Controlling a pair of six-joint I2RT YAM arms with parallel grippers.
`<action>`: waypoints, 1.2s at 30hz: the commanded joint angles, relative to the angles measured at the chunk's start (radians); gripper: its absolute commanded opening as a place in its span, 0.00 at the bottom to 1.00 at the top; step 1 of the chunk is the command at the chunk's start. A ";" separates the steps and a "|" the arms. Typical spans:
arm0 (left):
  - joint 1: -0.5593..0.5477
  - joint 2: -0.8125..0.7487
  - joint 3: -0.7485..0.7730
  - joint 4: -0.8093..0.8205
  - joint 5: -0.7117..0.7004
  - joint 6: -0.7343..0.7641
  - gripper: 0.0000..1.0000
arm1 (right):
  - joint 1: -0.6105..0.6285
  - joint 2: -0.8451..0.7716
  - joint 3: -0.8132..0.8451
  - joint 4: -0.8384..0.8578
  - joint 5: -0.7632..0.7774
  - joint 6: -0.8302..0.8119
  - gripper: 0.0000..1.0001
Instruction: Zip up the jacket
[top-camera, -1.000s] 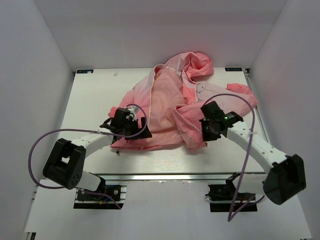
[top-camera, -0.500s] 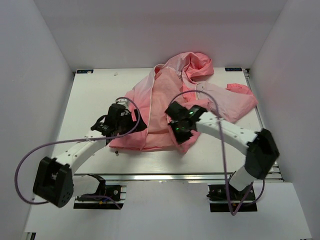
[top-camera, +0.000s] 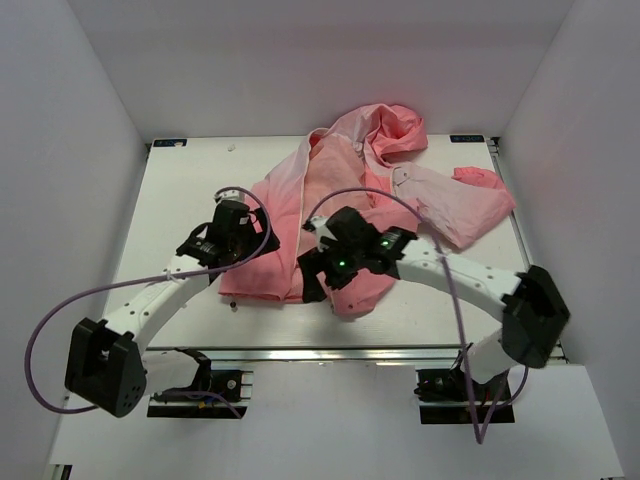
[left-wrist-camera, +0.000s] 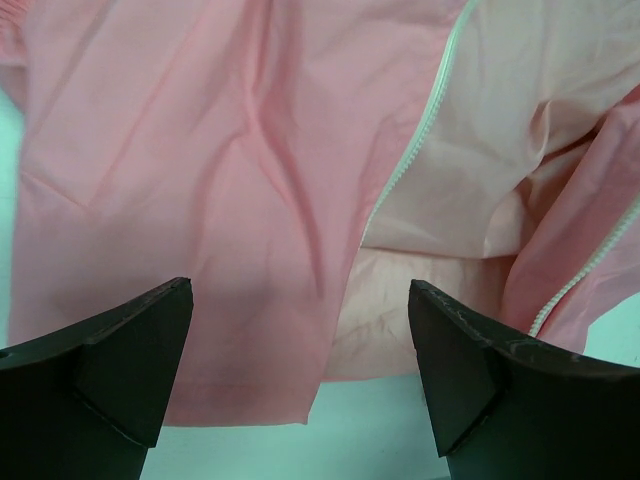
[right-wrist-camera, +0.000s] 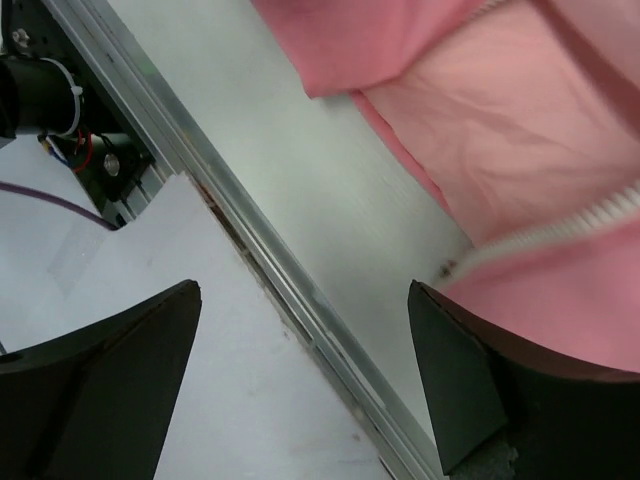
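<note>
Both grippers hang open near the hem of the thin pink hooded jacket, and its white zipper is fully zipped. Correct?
No. The zipper is undone: the left wrist view shows its halves apart. The left gripper and right gripper hang open near the hem of the jacket.

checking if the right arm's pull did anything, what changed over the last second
The right claw swept left toward the middle, dragging the right front panel of the jacket over beside the left one, then opened and let the fabric go. The left claw shifted slightly left and stayed open, holding nothing. The hood and the far sleeve lie much as before.
</note>
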 joint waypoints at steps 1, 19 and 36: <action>0.002 0.038 0.031 0.041 0.092 0.038 0.98 | -0.082 -0.130 -0.089 0.039 0.016 0.013 0.89; 0.000 0.404 0.067 0.187 0.354 0.130 0.98 | -0.484 0.113 -0.338 0.309 -0.078 0.030 0.89; -0.254 0.452 0.413 -0.279 -0.142 0.161 0.98 | -0.604 -0.023 -0.253 0.155 0.056 -0.037 0.89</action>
